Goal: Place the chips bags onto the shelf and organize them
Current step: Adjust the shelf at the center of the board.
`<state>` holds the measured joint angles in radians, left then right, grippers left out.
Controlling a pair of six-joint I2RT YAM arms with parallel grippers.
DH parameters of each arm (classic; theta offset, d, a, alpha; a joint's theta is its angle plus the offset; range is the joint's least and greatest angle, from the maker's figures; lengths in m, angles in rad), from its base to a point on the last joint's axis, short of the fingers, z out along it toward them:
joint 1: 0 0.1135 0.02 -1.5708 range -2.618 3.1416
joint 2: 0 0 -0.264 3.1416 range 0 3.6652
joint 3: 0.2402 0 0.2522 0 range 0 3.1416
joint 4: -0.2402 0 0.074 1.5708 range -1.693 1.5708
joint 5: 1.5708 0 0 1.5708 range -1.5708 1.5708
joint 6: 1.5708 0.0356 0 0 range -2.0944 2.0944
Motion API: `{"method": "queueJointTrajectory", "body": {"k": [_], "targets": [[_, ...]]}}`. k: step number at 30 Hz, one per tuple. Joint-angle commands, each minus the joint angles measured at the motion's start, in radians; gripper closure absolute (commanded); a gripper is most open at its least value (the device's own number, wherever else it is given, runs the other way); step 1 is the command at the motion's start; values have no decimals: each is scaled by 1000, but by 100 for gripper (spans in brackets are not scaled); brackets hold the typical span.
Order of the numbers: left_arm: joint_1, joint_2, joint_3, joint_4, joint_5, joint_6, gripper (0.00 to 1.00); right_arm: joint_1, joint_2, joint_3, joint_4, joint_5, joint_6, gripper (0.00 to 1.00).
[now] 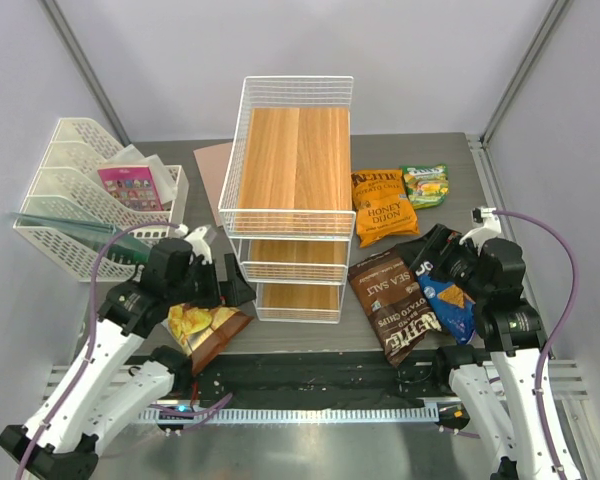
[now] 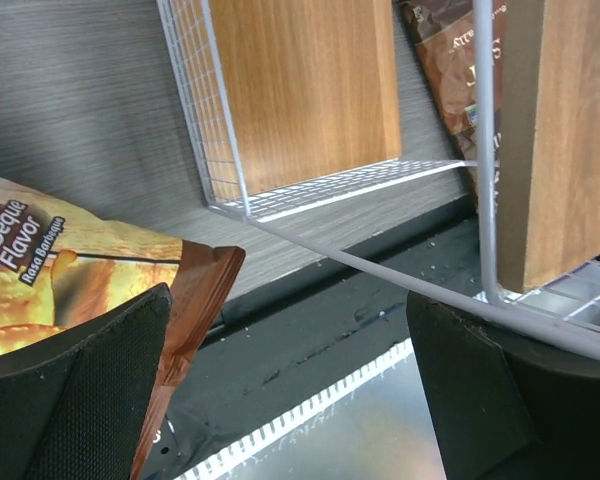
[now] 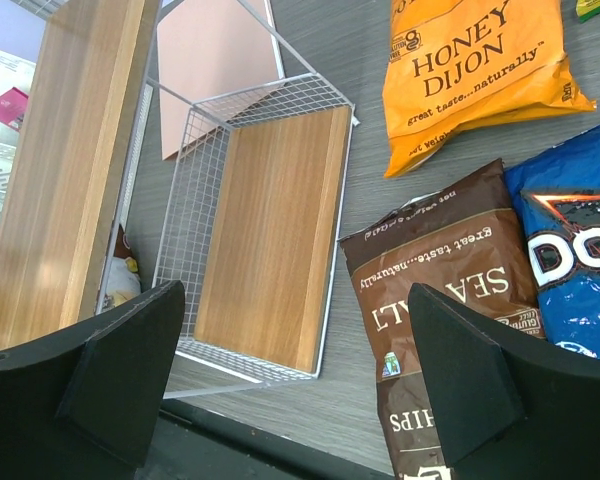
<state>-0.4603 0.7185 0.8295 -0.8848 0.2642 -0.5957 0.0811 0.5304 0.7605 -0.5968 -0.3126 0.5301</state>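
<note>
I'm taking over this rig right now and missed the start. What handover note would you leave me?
Open and empty: left end effector near the barbecue bag, front-left of the shelf; right end effector over the Sea Salt bag and Doritos bag.
The Honey Dijon bag and small green bag lie right of the shelf.
Done: nothing shelved.
Left: all five bags.

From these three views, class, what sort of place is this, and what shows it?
Probably a robot lab cell, not a shop: left arm and right arm bolted at a grey table's edge, plain walls on metal posts around, chips bags laid beside a white wire shelf.
</note>
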Motion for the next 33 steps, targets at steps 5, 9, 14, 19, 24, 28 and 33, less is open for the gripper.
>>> {"method": "queueJointTrajectory", "body": {"k": [5,9,14,19,24,28,33], "targets": [[-18,-1,-1,159,-203,-19,0,2,11,-1,60,-26,-4,1],[-18,21,-9,239,-206,-42,0,2,6,-26,75,-40,14,1],[-20,-20,-64,311,-241,-55,6,2,-9,-32,75,-46,16,1],[-18,-77,-137,421,-253,-64,8,3,-1,-40,78,-60,19,1],[-18,-120,-176,457,-322,-67,8,2,2,-36,81,-65,19,1],[-18,-126,-171,449,-396,-76,8,2,5,-32,81,-80,30,1],[-20,-140,-214,530,-413,-95,6,2,11,-39,109,-128,64,1]]}}
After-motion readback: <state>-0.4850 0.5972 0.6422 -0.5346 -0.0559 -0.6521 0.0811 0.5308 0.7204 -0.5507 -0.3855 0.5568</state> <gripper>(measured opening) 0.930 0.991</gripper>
